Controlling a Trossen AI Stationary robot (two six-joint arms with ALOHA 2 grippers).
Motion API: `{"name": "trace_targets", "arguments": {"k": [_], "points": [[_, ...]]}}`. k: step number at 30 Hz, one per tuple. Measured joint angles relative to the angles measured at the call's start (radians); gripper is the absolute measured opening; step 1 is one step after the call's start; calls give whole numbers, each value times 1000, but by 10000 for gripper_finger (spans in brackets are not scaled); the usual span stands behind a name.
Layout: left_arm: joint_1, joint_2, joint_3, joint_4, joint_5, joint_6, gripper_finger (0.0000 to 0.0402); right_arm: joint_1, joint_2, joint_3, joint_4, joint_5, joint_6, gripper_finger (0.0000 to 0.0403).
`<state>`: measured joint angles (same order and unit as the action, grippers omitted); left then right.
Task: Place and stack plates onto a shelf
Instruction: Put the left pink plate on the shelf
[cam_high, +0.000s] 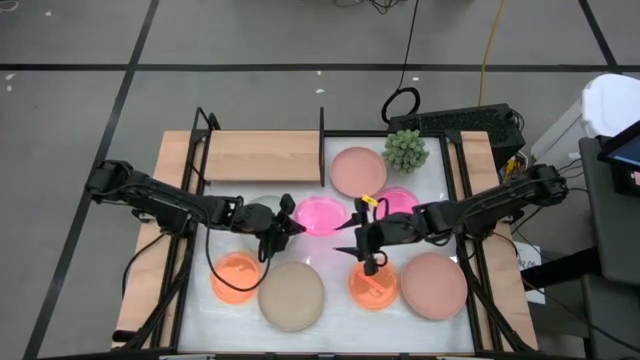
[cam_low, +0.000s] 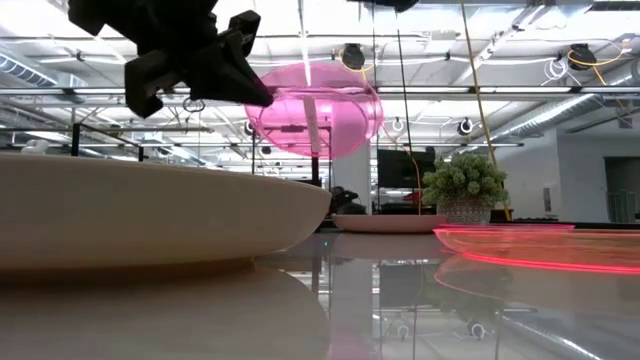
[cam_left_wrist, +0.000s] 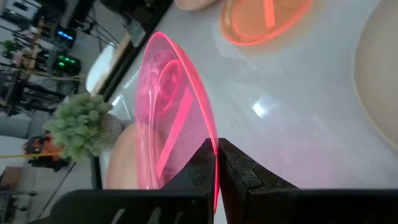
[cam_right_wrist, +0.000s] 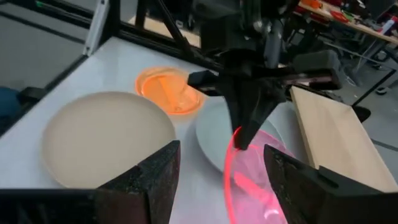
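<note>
My left gripper (cam_high: 288, 216) is shut on a neon pink translucent plate (cam_high: 320, 215), which the low view shows lifted above the table (cam_low: 315, 110). A grey-green plate (cam_high: 258, 207) lies on the table under that gripper. My right gripper (cam_high: 358, 243) is open just right of the held plate and touches nothing; its fingers (cam_right_wrist: 155, 180) frame the plate in the right wrist view. The wooden shelf (cam_high: 262, 155) stands at the far left. On the table lie two orange plates (cam_high: 236, 277) (cam_high: 373, 285), a beige one (cam_high: 291, 295), two pale pink ones (cam_high: 357, 170) (cam_high: 433, 285) and a second neon pink one (cam_high: 402, 202). My left gripper pinches the pink plate's rim (cam_left_wrist: 215, 149) between its two fingers (cam_left_wrist: 239, 171), on the edge facing the table's left. The fingers come from the left, slanting a little downward. The plate is lifted clear of the table and juts out beyond the fingertips, clearly tilted.
A spiky green plant (cam_high: 405, 150) stands at the far edge beside the pale pink plate. Black uprights (cam_high: 322, 130) rise at the shelf's ends. Black frame rails (cam_high: 462, 180) run along both table sides. Bare white tabletop (cam_high: 330, 330) shows near the front edge.
</note>
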<state>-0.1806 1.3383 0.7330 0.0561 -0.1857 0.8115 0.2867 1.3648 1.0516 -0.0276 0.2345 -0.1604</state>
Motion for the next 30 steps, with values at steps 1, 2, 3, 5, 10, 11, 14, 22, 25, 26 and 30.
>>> {"name": "trace_targets", "arguments": {"k": [1, 2, 3, 5, 10, 11, 14, 22, 25, 26, 30], "points": [[0, -3, 1, 6, -3, 0, 10, 4, -10, -8, 3, 0, 3, 211], [-1, -10, 4, -2, -7, -1, 10, 9, -22, -19, 7, 3, 7, 211], [-5, -20, 4, -19, -13, -2, 10, 13, -31, -31, 5, 6, 15, 211], [-11, -37, 15, -28, -29, -5, 10, 19, -41, -53, 12, 32, 33, 211], [-34, -117, 43, -85, -80, -2, 10, 37, -53, -120, 60, 107, 47, 211], [-36, -137, 45, -90, -90, -2, 10, 40, -53, -131, 65, 110, 46, 211], [-39, -193, 45, -97, -113, 1, 10, 43, -52, -155, 111, 111, 43, 210], [-21, -288, 46, -135, -287, 92, 10, 43, -52, -171, 137, 111, 35, 210], [5, -290, 46, -146, -354, 117, 10, 43, -52, -171, 137, 111, 35, 210], [16, -290, 46, -146, -364, 120, 10, 43, -52, -171, 137, 111, 35, 210], [66, -290, 46, -170, -366, 114, 10, 43, -52, -171, 137, 111, 35, 210]]}}
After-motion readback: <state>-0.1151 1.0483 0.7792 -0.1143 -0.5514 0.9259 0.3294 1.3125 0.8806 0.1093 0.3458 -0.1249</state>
